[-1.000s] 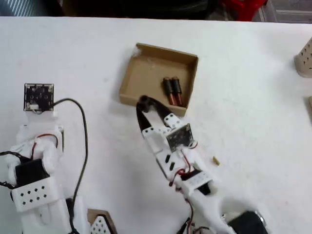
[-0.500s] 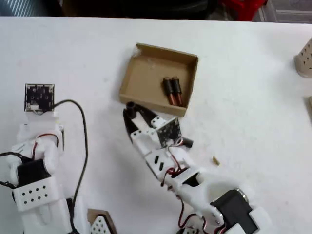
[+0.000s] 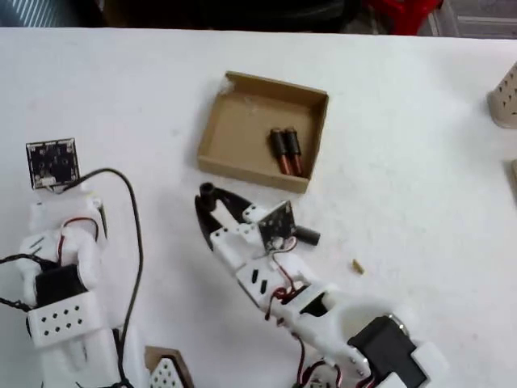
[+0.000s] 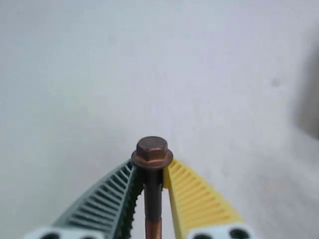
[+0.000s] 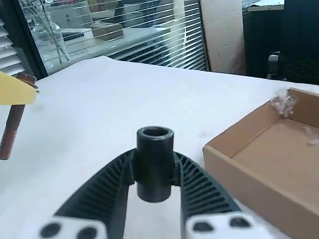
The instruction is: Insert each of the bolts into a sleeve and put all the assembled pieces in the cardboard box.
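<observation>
My left gripper (image 4: 152, 172), with one grey and one yellow finger, is shut on a copper bolt (image 4: 152, 151) held upright, head away from the wrist. My right gripper (image 5: 154, 164) is shut on a black sleeve (image 5: 155, 142), its open bore facing up. In the high view that sleeve (image 3: 207, 192) is just in front of the cardboard box (image 3: 234, 121), near its left corner. Two assembled pieces (image 3: 285, 151) lie side by side in the box. From the right wrist, the bolt (image 5: 11, 130) hangs at the left edge beneath the yellow finger.
A small brass bit (image 3: 356, 266) lies on the white table right of the right arm. A cardboard object (image 3: 505, 97) stands at the far right edge. The left arm (image 3: 56, 275) with its black cable occupies the front left.
The right arm has drawn back from the box's front wall and swung left with the sleeve. The left arm's wrist has shifted slightly left.
</observation>
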`<control>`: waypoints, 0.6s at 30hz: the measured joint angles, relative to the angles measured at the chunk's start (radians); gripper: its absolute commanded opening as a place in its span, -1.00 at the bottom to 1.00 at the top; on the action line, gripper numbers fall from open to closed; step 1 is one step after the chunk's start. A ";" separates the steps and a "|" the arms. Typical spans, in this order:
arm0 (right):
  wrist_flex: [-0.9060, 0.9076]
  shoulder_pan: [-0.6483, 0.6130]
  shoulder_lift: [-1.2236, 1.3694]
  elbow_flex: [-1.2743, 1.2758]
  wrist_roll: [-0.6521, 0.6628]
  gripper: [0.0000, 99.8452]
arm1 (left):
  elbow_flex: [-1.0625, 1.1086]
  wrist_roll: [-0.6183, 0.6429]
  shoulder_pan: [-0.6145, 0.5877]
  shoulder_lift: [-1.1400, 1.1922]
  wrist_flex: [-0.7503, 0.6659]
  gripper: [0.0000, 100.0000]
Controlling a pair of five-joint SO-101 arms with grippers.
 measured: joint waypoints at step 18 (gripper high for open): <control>-0.224 -0.017 0.379 -0.135 0.049 -0.97 | 0.000 0.000 0.147 0.000 -0.259 -0.96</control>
